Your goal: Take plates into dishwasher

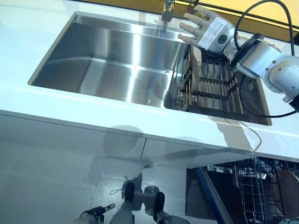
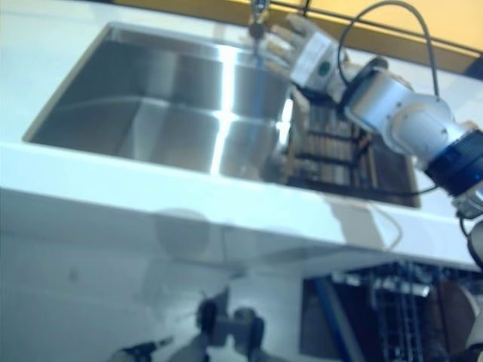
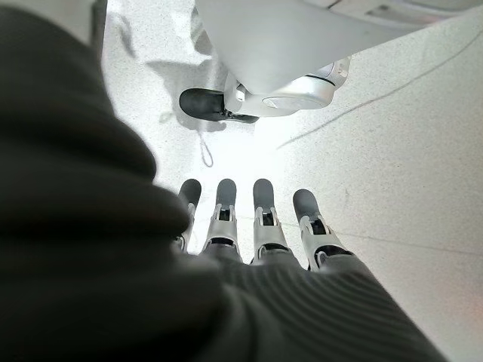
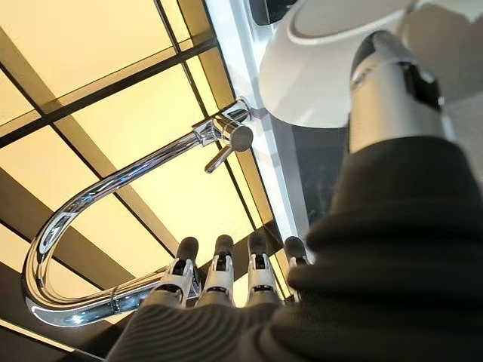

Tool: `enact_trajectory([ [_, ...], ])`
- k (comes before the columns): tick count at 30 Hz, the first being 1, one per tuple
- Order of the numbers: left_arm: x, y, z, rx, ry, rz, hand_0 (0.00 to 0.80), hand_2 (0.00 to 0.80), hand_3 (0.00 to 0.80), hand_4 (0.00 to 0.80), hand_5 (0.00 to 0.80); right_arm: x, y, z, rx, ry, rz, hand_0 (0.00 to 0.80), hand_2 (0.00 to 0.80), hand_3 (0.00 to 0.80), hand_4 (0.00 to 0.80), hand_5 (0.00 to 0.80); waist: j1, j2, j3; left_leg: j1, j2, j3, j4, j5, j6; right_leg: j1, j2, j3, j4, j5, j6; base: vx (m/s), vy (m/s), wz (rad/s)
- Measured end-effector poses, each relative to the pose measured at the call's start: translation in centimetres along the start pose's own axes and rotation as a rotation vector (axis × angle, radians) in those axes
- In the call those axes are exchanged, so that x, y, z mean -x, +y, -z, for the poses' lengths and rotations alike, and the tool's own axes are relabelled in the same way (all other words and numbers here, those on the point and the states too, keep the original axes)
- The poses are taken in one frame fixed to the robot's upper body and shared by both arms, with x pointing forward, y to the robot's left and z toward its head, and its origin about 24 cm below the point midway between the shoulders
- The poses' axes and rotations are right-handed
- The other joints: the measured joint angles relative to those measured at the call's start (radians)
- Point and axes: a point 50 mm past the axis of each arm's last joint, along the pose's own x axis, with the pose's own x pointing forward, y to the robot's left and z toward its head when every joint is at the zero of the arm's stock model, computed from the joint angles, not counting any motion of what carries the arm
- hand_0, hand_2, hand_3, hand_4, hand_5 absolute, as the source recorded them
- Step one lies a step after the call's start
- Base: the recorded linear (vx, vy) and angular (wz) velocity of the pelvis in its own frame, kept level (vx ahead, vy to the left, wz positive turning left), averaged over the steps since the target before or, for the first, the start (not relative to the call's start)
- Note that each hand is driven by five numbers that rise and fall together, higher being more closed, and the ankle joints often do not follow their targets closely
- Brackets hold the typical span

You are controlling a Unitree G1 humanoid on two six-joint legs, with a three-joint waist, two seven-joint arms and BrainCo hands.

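Observation:
My right hand [image 1: 210,29] reaches over the right end of the sink, above the dish rack [image 1: 215,86], with its fingers straight and spread. A white plate [image 4: 324,68] shows close by its thumb in the right wrist view; in the left eye view it stands on edge [image 1: 196,63] at the rack's left side, just under the hand. The fingers are not curled round it. My left hand [image 3: 226,219] hangs low with straight fingers over the floor and holds nothing.
The steel sink [image 1: 117,60] lies in a white counter [image 1: 70,107], with a chrome faucet [image 1: 167,11] behind it. The open dishwasher's wire rack [image 1: 252,186] shows at lower right with a brown plate [image 1: 285,186] in it.

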Motion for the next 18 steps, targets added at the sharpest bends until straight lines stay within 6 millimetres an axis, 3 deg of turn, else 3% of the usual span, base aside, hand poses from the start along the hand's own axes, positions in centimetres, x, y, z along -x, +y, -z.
enact_trajectory([
  [18,0.01,0.00,-0.07,0.001,-0.022,0.002,0.000,0.000,0.000,0.000,0.000,0.01,0.36,-0.52,-0.001,-0.049,-0.077,0.000,0.000,0.000,0.000,0.000,0.000,0.000,-0.001,-0.001,0.001,0.002,0.000,0.000,0.000,-0.002,0.000,0.001,0.000,0.002,-0.003,0.000,0.000,0.00],
])
